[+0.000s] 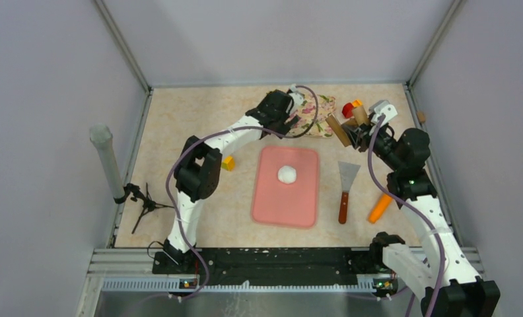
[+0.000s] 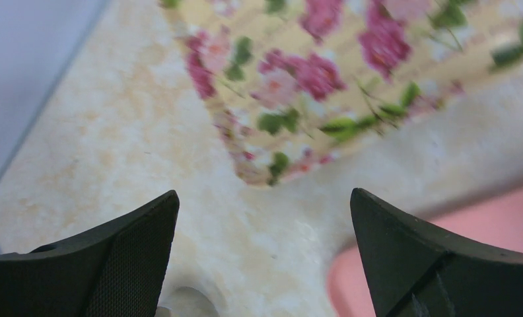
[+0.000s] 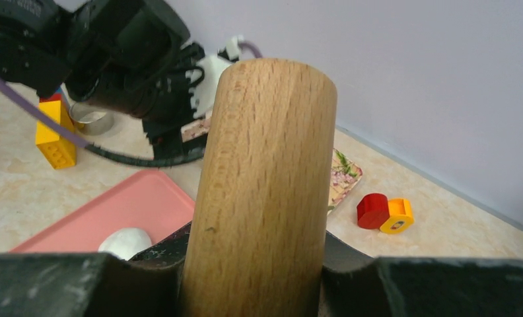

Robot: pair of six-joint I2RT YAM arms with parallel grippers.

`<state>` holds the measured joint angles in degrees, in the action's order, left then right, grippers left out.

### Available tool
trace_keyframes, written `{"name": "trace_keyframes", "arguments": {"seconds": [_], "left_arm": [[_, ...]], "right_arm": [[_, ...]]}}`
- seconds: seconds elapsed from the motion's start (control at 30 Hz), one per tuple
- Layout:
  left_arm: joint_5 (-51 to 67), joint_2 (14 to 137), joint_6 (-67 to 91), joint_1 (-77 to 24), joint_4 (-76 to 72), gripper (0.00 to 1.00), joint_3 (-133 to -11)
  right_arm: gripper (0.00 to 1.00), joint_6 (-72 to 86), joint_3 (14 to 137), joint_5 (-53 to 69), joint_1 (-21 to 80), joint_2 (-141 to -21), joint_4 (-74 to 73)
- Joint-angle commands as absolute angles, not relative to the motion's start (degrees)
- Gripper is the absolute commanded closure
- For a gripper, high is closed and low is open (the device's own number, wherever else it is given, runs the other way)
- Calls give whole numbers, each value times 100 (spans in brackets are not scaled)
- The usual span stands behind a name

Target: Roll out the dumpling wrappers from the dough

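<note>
1 ball of dough [image 1: 287, 174] sits on a pink mat [image 1: 285, 208] mid-desk. Near the far right corner, the right tool [image 1: 353, 130] clamps a wooden rolling pin [image 3: 265, 165]. The left tool [image 2: 264, 205] gapes apart by the far edge. The pin is best lowered level, centred on the dough.

The matte white dough ball [image 1: 287, 174] is pale against the salmon-pink rectangular mat [image 1: 272, 201]; the cream fabric cloth [image 2: 325, 72] bears pink roses and green leaves; the light brown wooden rolling pin [image 3: 262, 185] shows fine dark grain flecks; the beige tabletop [image 1: 179, 112] is marbled cream; the small plastic block [image 3: 372, 210] is red.
</note>
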<state>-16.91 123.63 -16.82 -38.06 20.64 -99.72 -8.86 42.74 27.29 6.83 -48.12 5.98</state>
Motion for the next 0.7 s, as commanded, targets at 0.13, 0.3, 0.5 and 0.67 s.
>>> {"name": "trace_keyframes", "arguments": {"seconds": [0.13,0.3,0.5,0.67], "left_arm": [[-3073,13102,-2181,-3326,1560,1,-11399],[-3407,13942,-2827,-3212,1435,1,-11979],[-3675,14391,-3062,-3130,1786,1,-12357],[-3697,14199,-2780,-2953,2258,1,-12167]], "right_arm": [[100,-870,4236,2908,632,-4795,1107],[100,-870,4219,2952,630,-4819,1124],[100,-861,4201,3004,633,-4828,1134],[100,-816,4184,3063,633,-4847,1173]]}}
